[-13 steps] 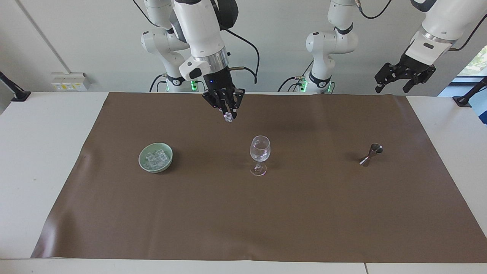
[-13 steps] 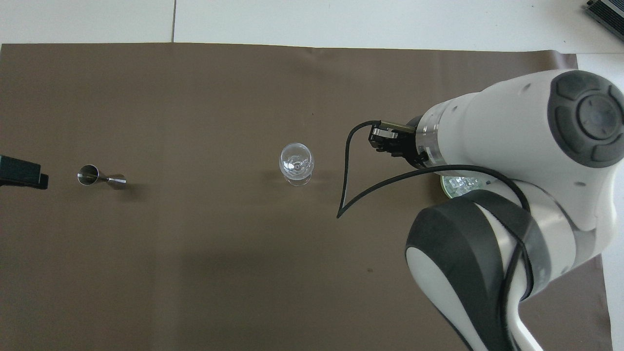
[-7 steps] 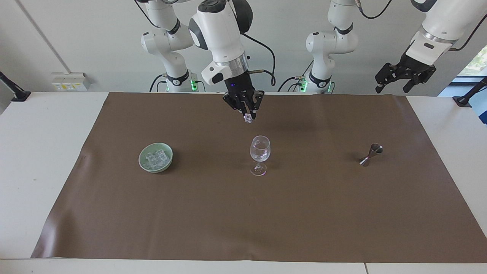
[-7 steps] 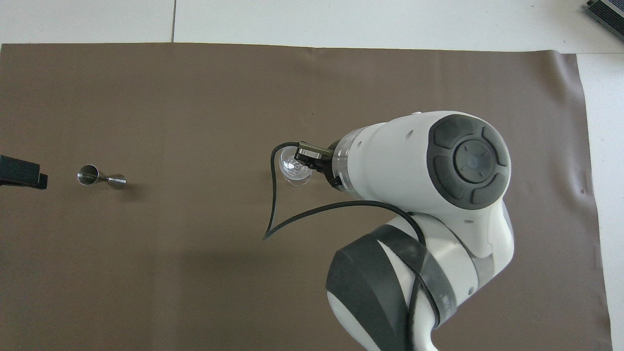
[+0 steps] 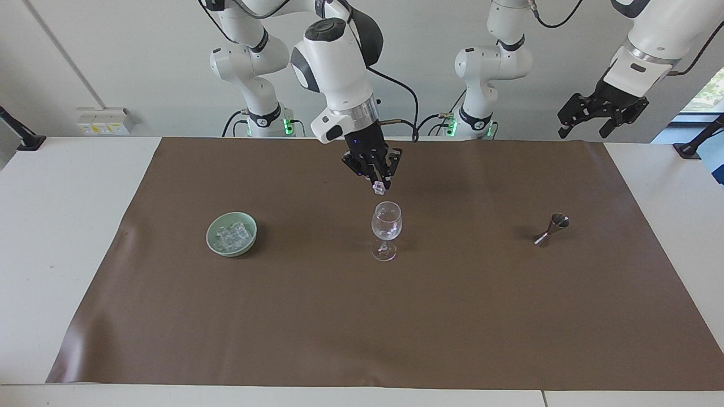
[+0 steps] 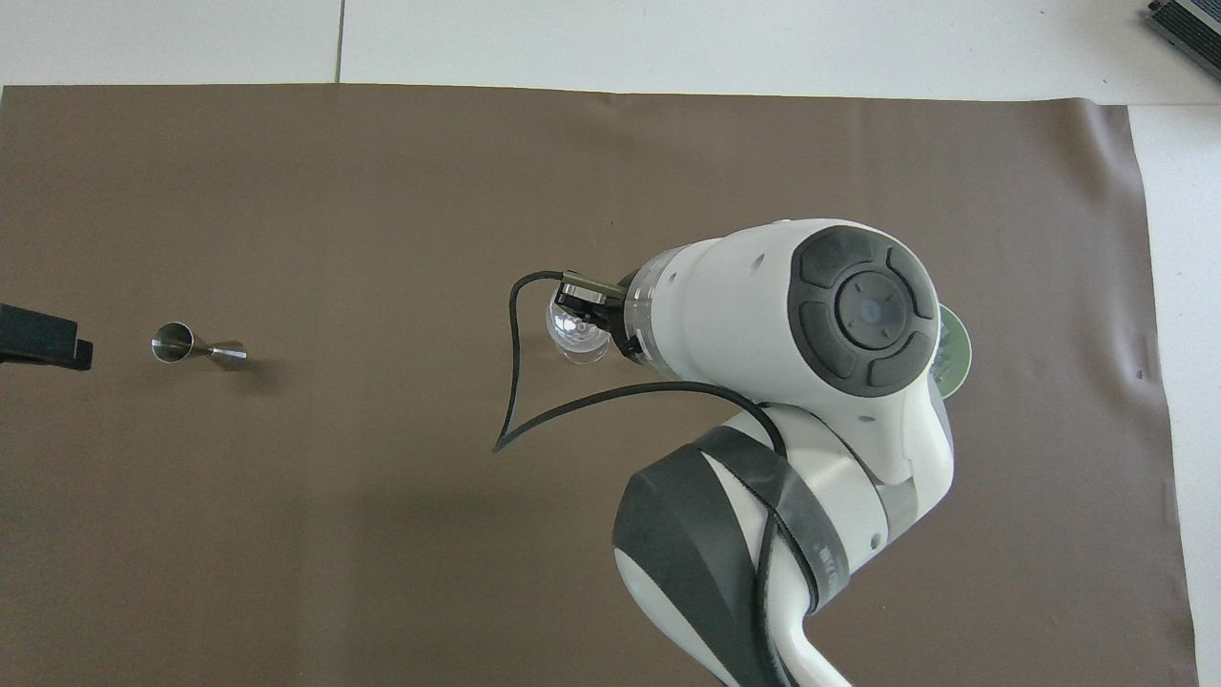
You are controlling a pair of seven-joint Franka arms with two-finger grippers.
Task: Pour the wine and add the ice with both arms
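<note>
Right hand (image 5: 379, 185) pinching an ice cube (image 5: 380, 189) just above the wine glass (image 5: 386, 225) — release off-centre and it clips the rim, toppling it. Left hand (image 5: 595, 117) waits, released.

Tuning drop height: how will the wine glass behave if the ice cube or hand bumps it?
The wine glass looks top-heavy: wide bowl on a thin stem and small foot, so it probably tips easily. Thin clear glass, likely fragile. The right hand holds an ice cube just above its rim.
</note>
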